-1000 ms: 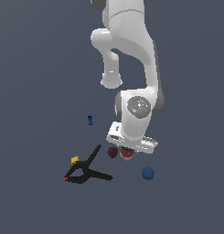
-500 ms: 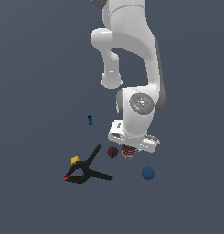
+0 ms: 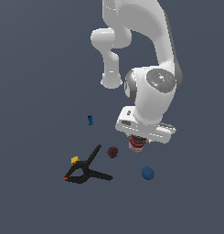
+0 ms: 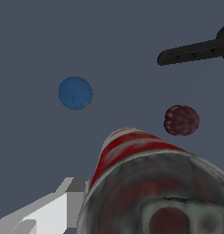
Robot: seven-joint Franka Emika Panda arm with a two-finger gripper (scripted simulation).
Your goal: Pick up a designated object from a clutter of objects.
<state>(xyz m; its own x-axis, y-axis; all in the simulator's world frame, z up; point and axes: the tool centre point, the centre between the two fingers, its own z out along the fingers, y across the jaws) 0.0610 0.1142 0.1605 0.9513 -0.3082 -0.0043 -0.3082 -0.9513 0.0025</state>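
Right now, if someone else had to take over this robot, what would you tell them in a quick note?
Tool: directly over the soup can, one finger beside its wall; the can is gripped.
Can: under the arm, between the dark red ball and the blue ball.
Other clutter: black clamp with the yellow block beside it and a tiny blue piece, all toward the exterior view's left.
Done: approach to the can and grasp.
Left: keep the grasp and carry on lifting the can clear.
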